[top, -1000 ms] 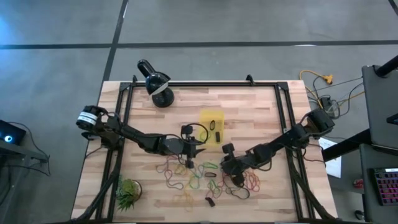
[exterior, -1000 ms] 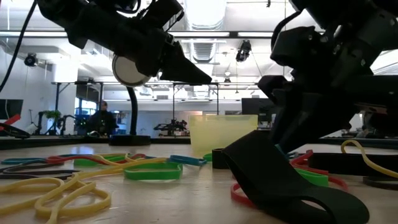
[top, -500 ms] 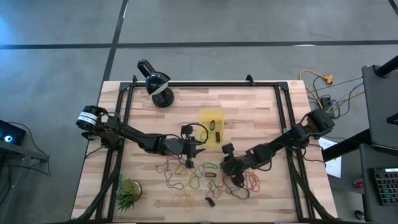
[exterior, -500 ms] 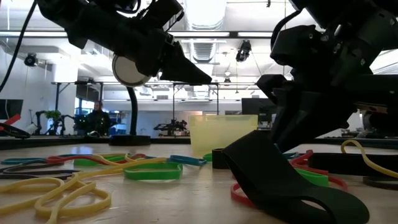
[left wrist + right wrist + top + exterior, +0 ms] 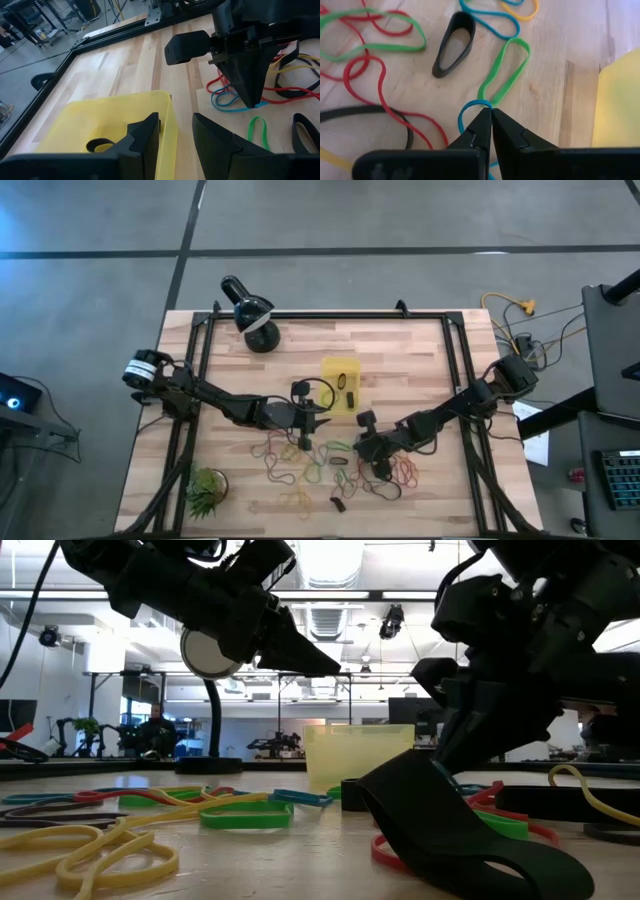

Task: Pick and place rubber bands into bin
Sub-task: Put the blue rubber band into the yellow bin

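Observation:
Several rubber bands point(image 5: 335, 465) in red, green, yellow, blue and black lie loose on the wooden table, near its front edge. The yellow bin point(image 5: 340, 383) stands just beyond them with a black band point(image 5: 100, 145) inside. My right gripper point(image 5: 487, 117) is down among the bands, shut on a blue band point(image 5: 470, 107). A green band point(image 5: 505, 70) and a black band point(image 5: 452, 45) lie just ahead of it. My left gripper point(image 5: 175, 122) hangs open above the bin's near edge point(image 5: 170, 115), with nothing between its fingers. My right gripper pinches the blue band's curved end point(image 5: 476, 103) between its two fingertips. The fingers slant down onto it from the table's right. The rest of the band lies slack on the table.
A black domed lamp point(image 5: 250, 310) stands at the far left corner and a small green plant point(image 5: 205, 490) at the near left. A wide black band point(image 5: 450, 830) lies close to the front edge. Black frame rails point(image 5: 205, 380) run along the table's sides.
My right gripper has shut its fingers on the blue band while staying in place. The left arm and the bands have kept still.

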